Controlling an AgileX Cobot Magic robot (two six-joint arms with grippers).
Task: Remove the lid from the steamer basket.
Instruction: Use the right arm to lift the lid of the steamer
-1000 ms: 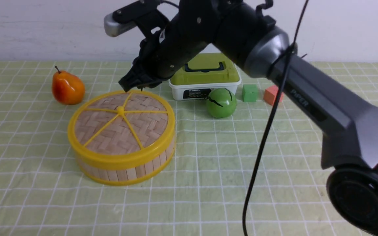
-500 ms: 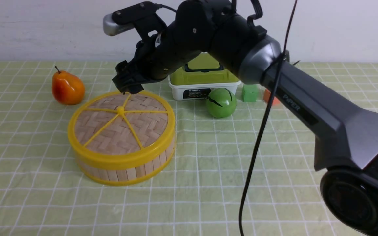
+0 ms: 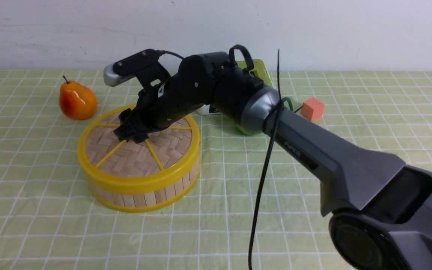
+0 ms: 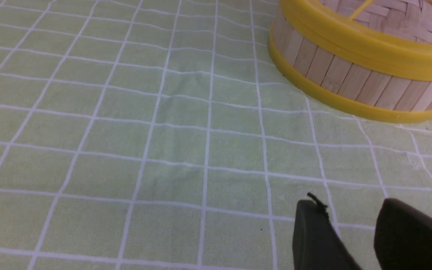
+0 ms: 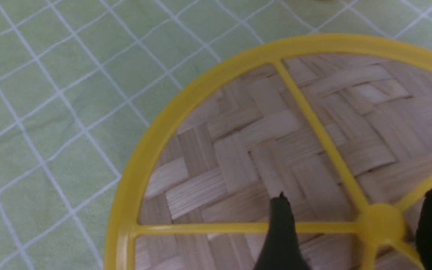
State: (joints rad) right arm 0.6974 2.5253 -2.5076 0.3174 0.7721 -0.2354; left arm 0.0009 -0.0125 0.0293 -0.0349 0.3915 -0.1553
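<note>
The lid (image 3: 163, 144) is a flat round disc of woven bamboo strips in a yellow plastic rim, with thin yellow spokes meeting at a small knob (image 5: 383, 225). It sits closed on the basket (image 3: 144, 195), a shallow tub of upright bamboo slats between yellow hoops, so the contents are hidden. The basket stands left of centre on a pale green cloth (image 3: 238, 195) gridded in white.

The right gripper (image 5: 356, 195) is at the lid's centre, its black fingers spread wide on either side of the knob and gripping nothing. Its arm (image 3: 313, 157) reads "PIPER". The left gripper (image 4: 347, 204) stands parted over bare cloth near the basket, empty.

Farther back are a glossy orange pear (image 3: 77, 101), an orange cube (image 3: 312, 108) and a green-lidded box (image 3: 261, 75), mostly hidden by the arm.
</note>
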